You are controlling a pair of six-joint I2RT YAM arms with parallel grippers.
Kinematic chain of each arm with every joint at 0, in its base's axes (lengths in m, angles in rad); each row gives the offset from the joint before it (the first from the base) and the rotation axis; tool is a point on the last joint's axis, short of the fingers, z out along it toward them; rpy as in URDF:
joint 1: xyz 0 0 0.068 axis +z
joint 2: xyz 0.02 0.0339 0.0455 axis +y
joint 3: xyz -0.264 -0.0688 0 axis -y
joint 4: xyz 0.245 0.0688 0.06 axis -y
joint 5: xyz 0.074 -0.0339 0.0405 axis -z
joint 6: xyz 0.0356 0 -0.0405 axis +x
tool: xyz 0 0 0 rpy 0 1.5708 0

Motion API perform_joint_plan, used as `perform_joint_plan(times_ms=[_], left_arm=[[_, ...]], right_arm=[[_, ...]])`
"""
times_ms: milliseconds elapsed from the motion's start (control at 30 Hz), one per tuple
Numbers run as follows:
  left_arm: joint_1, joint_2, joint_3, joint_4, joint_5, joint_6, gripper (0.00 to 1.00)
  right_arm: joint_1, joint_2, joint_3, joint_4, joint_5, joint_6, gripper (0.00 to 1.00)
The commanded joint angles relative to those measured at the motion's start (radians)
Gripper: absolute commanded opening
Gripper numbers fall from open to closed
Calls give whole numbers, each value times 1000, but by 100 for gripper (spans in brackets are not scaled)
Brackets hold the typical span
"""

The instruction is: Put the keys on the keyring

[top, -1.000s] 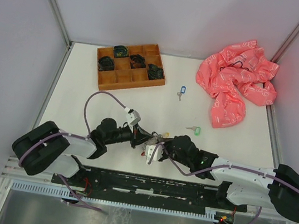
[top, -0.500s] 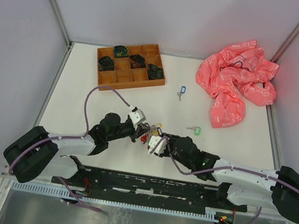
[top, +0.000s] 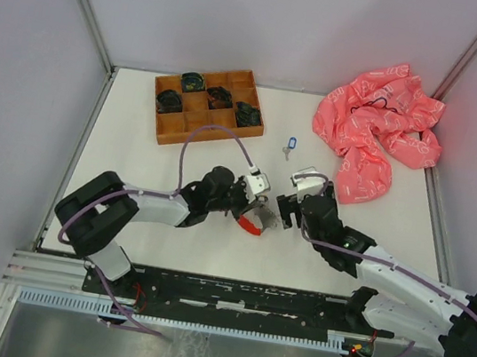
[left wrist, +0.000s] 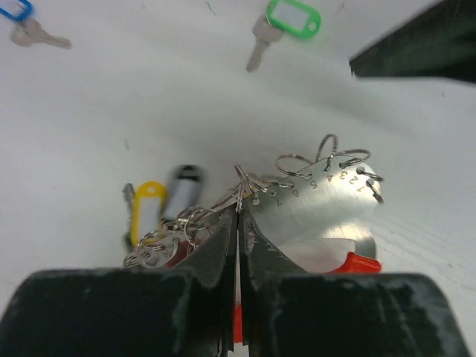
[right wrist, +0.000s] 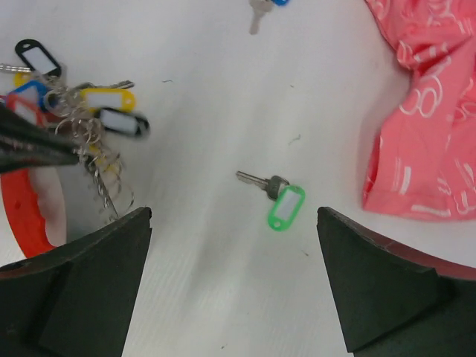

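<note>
**Left gripper is pinching the keyring, right gripper is standing wide open**

A silvery plate [left wrist: 320,212] in the bunch is carrying a row of small stamped digits along its edge. The 2, 3 and 4 are reading clearly; the others are less sure. The windows of the key tags are showing no writing that I can read. The white print on the pink cloth [top: 376,132] at the far right is too folded to read.

The keyring [top: 252,225] is sitting near the middle of the table [top: 130,180], between the two grippers. Its red loop [right wrist: 30,212] is lying on the near side. A yellow-tagged key [left wrist: 149,212] and a dark-tagged one are hanging in the bunch. The left gripper [left wrist: 238,223] is closing its jaws tightly on a thin wire ring of this bunch.

The right gripper [right wrist: 232,238] is holding its jaws wide apart and is gripping nothing. The green-tagged key [right wrist: 277,199] is lying on the table in the gap between its fingers, untouched. Its long axis is running left to right, with the blade pointing left and slightly far and the tag to the right.

The blue-tagged key [top: 290,145] is lying farther away, well apart from both grippers and near the wooden tray [top: 209,136]. Its tag is on the far end and its blade is pointing near.
</note>
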Motion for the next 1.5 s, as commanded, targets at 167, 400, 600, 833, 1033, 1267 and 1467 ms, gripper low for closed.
perform_joint_plan(times_ms=[167, 400, 600, 833, 1033, 1267, 1467], left_arm=[[-31, 69, 102, -213, -184, 4, 11], [-25, -71, 59, -203, -340, -155, 39], [37, -224, -16, -244, -458, -329, 61], [103, -471, -77, -416, -595, -481, 85], [104, -740, -36, -663, -769, -578, 99], [104, -962, 88, -850, -830, -427, 99], [104, -1106, 10, -716, -793, -359, 99]], right_arm=[[-19, 6, 132, -297, 346, 390, 100], [-19, 74, 224, -396, 415, 392, 100], [-20, 46, 251, -446, 359, 380, 100], [-19, -22, 237, -410, 325, 354, 100], [-19, -21, 316, -495, 380, 336, 100], [-19, -100, 349, -508, 417, 283, 100], [-19, -119, 353, -492, 447, 265, 100]])
